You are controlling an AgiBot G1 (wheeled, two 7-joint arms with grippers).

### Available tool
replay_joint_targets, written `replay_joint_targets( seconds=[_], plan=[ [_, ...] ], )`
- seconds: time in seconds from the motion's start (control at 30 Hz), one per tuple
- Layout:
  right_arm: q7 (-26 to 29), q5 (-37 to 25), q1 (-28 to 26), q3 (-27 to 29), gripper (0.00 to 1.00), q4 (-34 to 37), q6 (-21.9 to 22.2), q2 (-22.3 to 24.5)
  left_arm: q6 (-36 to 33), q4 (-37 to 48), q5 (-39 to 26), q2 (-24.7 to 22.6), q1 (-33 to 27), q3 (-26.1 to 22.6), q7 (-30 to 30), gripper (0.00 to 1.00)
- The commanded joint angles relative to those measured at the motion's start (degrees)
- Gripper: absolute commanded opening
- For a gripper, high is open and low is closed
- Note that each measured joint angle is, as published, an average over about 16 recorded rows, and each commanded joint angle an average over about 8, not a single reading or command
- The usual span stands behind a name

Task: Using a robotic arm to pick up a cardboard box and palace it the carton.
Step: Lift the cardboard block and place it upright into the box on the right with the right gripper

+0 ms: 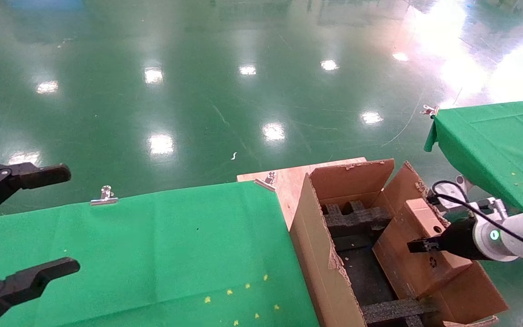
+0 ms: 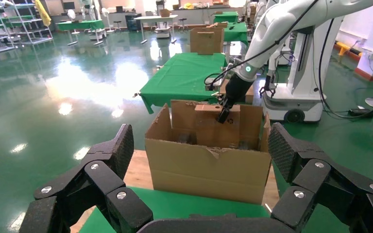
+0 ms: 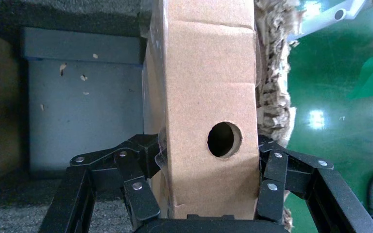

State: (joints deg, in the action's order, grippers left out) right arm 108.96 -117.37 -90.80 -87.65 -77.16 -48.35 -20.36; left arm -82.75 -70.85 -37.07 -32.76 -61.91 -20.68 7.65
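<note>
Right hand clamps the box across its narrow sides, tilted inside the carton against its right wall; looks light, stiff, crushable, so edge grip suits; left hand parked wide open.

I find no readable words, brands or numbers anywhere. One small printed recycling-type mark stands on the cardboard box face; its detail is not legible.
</note>
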Motion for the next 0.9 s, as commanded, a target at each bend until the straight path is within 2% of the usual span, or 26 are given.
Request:
replay_joint_targets(
  seconds=[0.03, 0.43, 0.9],
  plan=[
    [0.92, -0.79, 0.53, -0.26, 0.0, 0.02, 0.21, -0.47, 0.0, 0.0, 0.0, 0.0, 0.0, 0.0, 0.0, 1.0],
    [6.01, -4.53, 2.51, -0.86, 0.0, 1.15, 1.22, -3.34, 0.0, 0.0, 0.0, 0.0, 0.0, 0.0, 0.0, 1.0],
    [7.66, -8.57, 0.83, -0.31, 0.0, 0.36, -0.37, -4.3, 0.0, 0.0, 0.0, 0.0, 0.0, 0.0, 0.0, 1.0]
  ],
)
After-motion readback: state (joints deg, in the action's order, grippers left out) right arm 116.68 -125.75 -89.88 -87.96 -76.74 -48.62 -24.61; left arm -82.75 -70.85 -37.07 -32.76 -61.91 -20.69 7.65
